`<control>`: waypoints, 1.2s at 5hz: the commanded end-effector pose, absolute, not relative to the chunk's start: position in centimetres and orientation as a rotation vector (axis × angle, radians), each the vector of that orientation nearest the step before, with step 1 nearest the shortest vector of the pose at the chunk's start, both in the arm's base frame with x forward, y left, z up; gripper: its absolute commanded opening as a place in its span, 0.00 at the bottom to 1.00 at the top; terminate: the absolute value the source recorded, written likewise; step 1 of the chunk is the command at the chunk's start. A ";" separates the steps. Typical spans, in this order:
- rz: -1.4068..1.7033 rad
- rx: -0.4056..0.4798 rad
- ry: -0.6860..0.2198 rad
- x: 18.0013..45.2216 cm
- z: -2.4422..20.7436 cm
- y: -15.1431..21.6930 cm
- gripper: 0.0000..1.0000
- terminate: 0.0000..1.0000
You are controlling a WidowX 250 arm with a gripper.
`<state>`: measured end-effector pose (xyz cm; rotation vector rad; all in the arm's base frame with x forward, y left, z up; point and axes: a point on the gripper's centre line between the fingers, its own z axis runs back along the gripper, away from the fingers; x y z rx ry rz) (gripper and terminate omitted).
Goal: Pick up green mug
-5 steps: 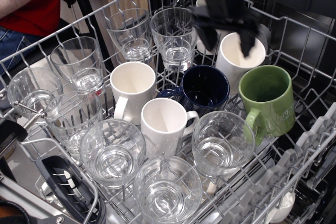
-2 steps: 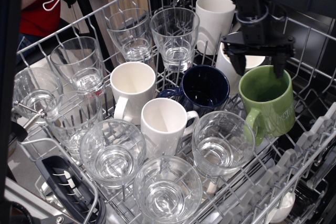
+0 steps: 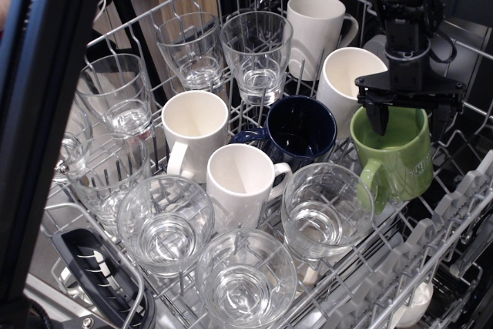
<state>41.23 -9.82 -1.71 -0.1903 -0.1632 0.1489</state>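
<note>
The green mug (image 3: 399,166) stands upright at the right side of the dishwasher rack (image 3: 362,290), its handle towards the front left. My black gripper (image 3: 410,119) hangs straight down over the mug's back rim and is open. Its left finger (image 3: 380,119) dips inside the mug's mouth. Its right finger (image 3: 441,119) is outside the mug, past its right rim. The fingers do not squeeze the mug wall.
A dark navy mug (image 3: 300,130) stands just left of the green mug, and a white mug (image 3: 348,82) stands behind it. More white mugs (image 3: 194,125) and several clear glasses (image 3: 322,209) fill the rack. A dark bar (image 3: 46,113) blocks the left of the view.
My gripper has moved right and down, from above the back white mug to the green mug's rim, with one finger now inside it. The dark bar at the left has grown wider.
</note>
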 end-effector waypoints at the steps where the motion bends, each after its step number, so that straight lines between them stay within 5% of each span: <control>1: 0.155 -0.163 -0.260 42.4 -1.3 -11.4 1.00 0.00; 3: 0.219 -0.117 -0.280 42.9 -3.2 -12.3 1.00 0.00; 4: 0.261 -0.113 -0.277 42.6 -3.7 -12.5 0.00 0.00; 6: 0.304 -0.124 -0.267 43.5 -3.1 -12.4 0.00 0.00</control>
